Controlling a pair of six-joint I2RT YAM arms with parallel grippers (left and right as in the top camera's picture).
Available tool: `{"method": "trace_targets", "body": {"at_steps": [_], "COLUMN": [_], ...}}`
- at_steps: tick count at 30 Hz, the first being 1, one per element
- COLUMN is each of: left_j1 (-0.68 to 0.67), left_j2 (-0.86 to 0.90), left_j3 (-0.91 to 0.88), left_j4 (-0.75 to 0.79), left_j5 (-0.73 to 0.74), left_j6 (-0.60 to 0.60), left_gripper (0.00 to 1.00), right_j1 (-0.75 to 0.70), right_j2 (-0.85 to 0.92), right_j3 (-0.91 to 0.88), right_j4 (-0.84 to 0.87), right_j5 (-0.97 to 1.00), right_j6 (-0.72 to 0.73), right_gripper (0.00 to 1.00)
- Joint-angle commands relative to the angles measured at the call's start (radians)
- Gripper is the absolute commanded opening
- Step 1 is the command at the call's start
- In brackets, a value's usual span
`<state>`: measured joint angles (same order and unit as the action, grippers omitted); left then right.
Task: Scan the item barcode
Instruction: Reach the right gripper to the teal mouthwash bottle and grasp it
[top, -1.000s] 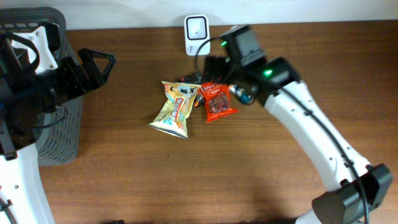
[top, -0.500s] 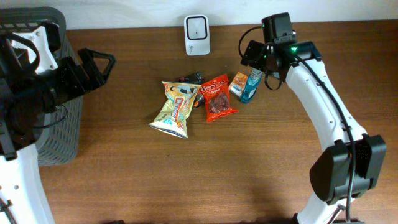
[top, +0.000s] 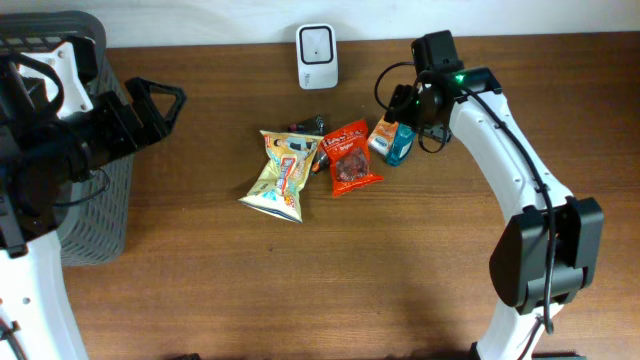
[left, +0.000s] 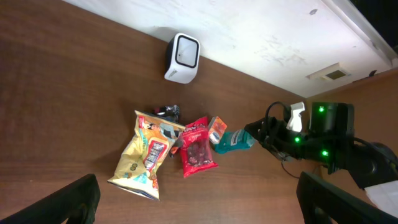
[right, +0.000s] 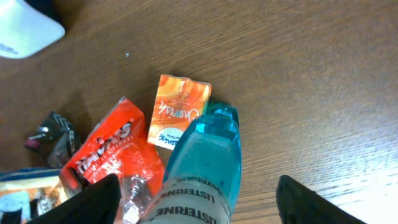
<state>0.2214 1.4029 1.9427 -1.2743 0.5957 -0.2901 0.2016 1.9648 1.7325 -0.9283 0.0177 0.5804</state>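
Brown wood-grain worktop (top: 300, 280) against a white wall (left: 261, 31); a white barcode scanner (top: 316, 44) stands at the middle of the far edge, and a dark mesh basket (top: 95, 210) sits at the left edge.

Loose goods lie in a cluster short of the scanner: yellow snack bag (top: 281, 174), red pouch (right: 115, 152), dark wrapper (right: 53, 137), orange carton (right: 177, 112) and, at the cluster's right end, a teal mouthwash bottle (right: 202, 155). The bottle lies on its side and touches the carton's corner. It is judged to be the item for scanning, since the right gripper (right: 198, 190) straddles it.

**Grippers.** The right gripper's jaws stand apart on either side of the bottle, with bare wood visible between the right finger and the bottle; no grasp is seen. The left gripper (left: 204, 200) hangs spread wide and empty near the left edge, beside the basket.

**Handling (judged).**
- The bottle is rigid plastic and appears filled, so it is probably the heaviest piece here.
- Its smooth, rounded wall may roll on the wood or slide between the pads.
- The labelled mid-body, across the narrower width, looks like the best hold, with care not to nudge the light carton.

**Not resolved.**
- No barcode shows on the upward face; it may lie underneath or on the part hidden by the gripper.
- The lower bottle and label are cut off at the bottom of the wrist view, so which end carries the cap cannot be told.
- The overhead view hides much of the bottle under the arm.
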Motion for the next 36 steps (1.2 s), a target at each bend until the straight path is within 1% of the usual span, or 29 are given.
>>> {"method": "trace_targets", "body": {"at_steps": [1, 9, 14, 15, 18, 23, 27, 31, 36], "left_j1": [-0.004, -0.004, -0.004, -0.004, -0.004, -0.004, -0.004, -0.004, -0.004], "left_j2": [-0.002, -0.002, -0.002, -0.002, -0.002, -0.002, -0.002, -0.002, -0.002], "left_j3": [0.005, 0.005, 0.005, 0.005, 0.005, 0.005, 0.005, 0.005, 0.005], "left_j4": [0.002, 0.002, 0.002, 0.002, 0.002, 0.002, 0.002, 0.002, 0.002], "left_j5": [0.011, 0.011, 0.011, 0.011, 0.011, 0.011, 0.011, 0.011, 0.011], "left_j6": [0.019, 0.019, 0.019, 0.019, 0.019, 0.019, 0.019, 0.019, 0.019], "left_gripper": [0.99, 0.99, 0.99, 0.99, 0.99, 0.99, 0.99, 0.99, 0.99], "right_j1": [0.001, 0.001, 0.0, 0.001, 0.0, 0.0, 0.0, 0.0, 0.0], "right_j2": [0.007, 0.007, 0.007, 0.007, 0.007, 0.007, 0.007, 0.007, 0.007], "right_j3": [0.005, 0.005, 0.005, 0.005, 0.005, 0.005, 0.005, 0.005, 0.005], "right_j4": [0.001, -0.004, -0.038, -0.049, -0.088, -0.12, -0.132, -0.132, -0.132], "right_j5": [0.027, 0.046, 0.048, 0.06, 0.139, 0.152, 0.152, 0.153, 0.118], "right_j6": [-0.003, 0.005, 0.004, 0.004, 0.004, -0.008, -0.101, -0.24, -0.251], "right_gripper": [0.71, 0.71, 0.7, 0.69, 0.69, 0.69, 0.7, 0.73, 0.73]}}
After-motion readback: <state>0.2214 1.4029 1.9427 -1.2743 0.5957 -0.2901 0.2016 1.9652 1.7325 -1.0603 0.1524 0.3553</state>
